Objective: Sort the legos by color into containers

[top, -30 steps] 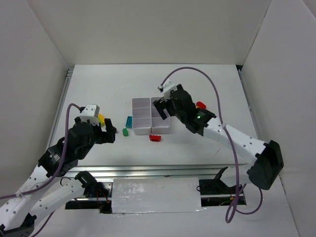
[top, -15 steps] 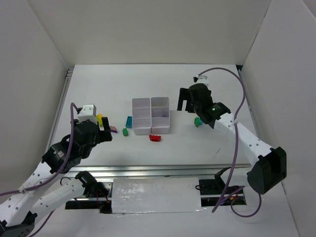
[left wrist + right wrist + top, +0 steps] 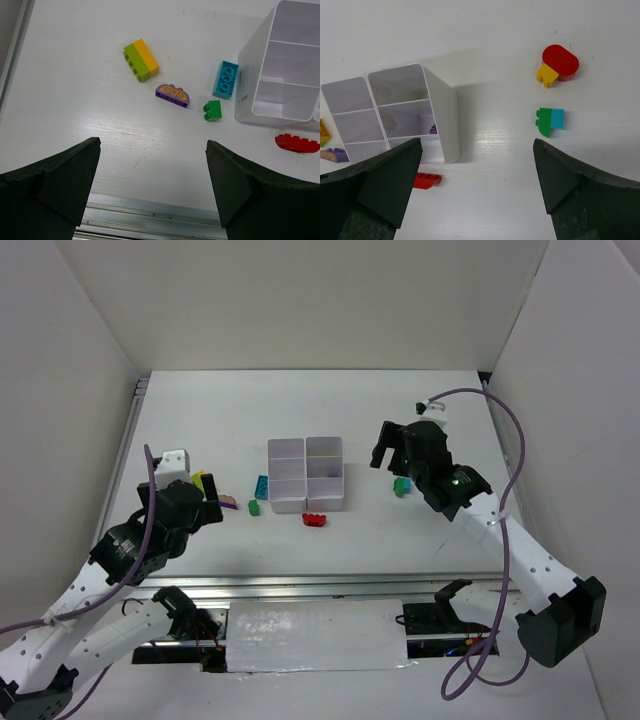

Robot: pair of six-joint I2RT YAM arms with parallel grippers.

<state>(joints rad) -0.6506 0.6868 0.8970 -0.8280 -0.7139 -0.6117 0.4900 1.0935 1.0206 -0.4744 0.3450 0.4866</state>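
The white containers (image 3: 306, 474) stand mid-table, six compartments; a purple lego (image 3: 434, 129) lies in one. Left of the containers (image 3: 247, 95) lie a teal lego (image 3: 226, 79), a small green lego (image 3: 213, 110), a purple arched lego (image 3: 172, 94) and a lime-and-orange lego (image 3: 141, 60). A red lego (image 3: 315, 519) lies in front. To the right sit a green-and-teal lego (image 3: 550, 120) and a red-and-yellow lego (image 3: 562, 62). My left gripper (image 3: 218, 498) hangs open and empty near the left legos. My right gripper (image 3: 392, 455) is open and empty, right of the containers (image 3: 447, 120).
White walls close in the table on the left, back and right. A metal rail (image 3: 150, 212) runs along the near edge, just under my left gripper (image 3: 152, 150). My right gripper (image 3: 477, 145) hovers over bare table between the containers and the green-and-teal lego.
My right arm has swung from above the containers to their right side, still open. My left gripper has drawn back slightly towards the near left.
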